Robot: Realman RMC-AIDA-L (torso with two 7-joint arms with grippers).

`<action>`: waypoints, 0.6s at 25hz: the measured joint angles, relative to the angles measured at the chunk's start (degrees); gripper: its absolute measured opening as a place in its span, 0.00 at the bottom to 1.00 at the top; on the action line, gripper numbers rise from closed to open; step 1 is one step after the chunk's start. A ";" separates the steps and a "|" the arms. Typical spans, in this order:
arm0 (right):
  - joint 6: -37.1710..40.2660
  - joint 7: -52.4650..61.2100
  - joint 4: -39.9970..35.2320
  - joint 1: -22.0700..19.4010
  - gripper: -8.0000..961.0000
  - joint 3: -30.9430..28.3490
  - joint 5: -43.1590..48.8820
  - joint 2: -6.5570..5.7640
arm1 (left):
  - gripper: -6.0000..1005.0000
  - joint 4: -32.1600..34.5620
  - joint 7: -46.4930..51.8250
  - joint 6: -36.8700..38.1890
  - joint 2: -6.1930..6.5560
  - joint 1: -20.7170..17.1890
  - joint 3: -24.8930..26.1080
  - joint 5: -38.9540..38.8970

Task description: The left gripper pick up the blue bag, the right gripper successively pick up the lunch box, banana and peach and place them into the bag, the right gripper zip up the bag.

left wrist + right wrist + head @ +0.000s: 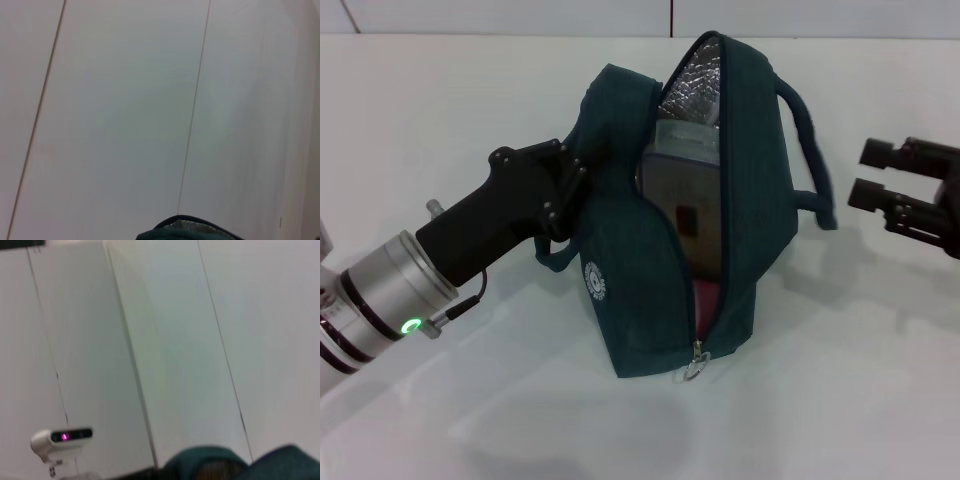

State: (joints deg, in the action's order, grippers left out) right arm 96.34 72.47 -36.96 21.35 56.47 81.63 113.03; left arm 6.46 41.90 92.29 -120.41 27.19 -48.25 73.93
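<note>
- Two claws: left claw (563, 190) grips the blue bag (630, 300) at its side fabric on the counter (840, 400).
- Right claw (876, 175), fingers apart and empty, moves beside the bag's handle.
- Zipper pull (696, 368) lies at the bag's near bottom end; the zip line runs up and away from it.

The blue bag (650, 290) is set mid-table (450, 130), mouth unzipped. Inside it, the lunch box (682, 190) is lodged, the peach (708, 296) tucked nearer below. The left gripper (565, 185) is placed at its left flank; the right gripper (880, 180) is kept apart, rightward.
</note>
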 joint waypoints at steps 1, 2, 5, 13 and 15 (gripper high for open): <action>1.21 -1.00 -0.03 -0.39 0.41 -1.13 -0.04 0.25 | 0.05 0.00 0.00 -0.15 0.00 0.05 0.00 0.00; 2.51 -2.05 -0.04 -0.74 0.46 -2.13 -0.06 0.45 | 0.05 -0.01 0.04 -0.26 0.00 0.09 0.00 0.00; 6.39 -4.41 -0.05 -1.39 0.56 -3.16 0.95 0.74 | 0.05 -0.06 0.18 -0.35 -0.02 0.29 -0.01 0.00; 5.58 -4.36 1.74 4.02 0.60 5.78 18.49 2.40 | 0.05 -0.65 0.28 -0.37 -0.16 1.02 -0.01 0.02; 2.15 -4.11 3.76 5.45 0.60 8.43 19.31 2.79 | 0.05 -1.37 0.28 -0.36 -0.17 1.48 -0.01 -0.11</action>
State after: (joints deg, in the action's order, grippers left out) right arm 98.49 68.37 -33.19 26.80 64.90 100.94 115.82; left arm 5.10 42.18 91.92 -120.58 28.67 -48.25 73.81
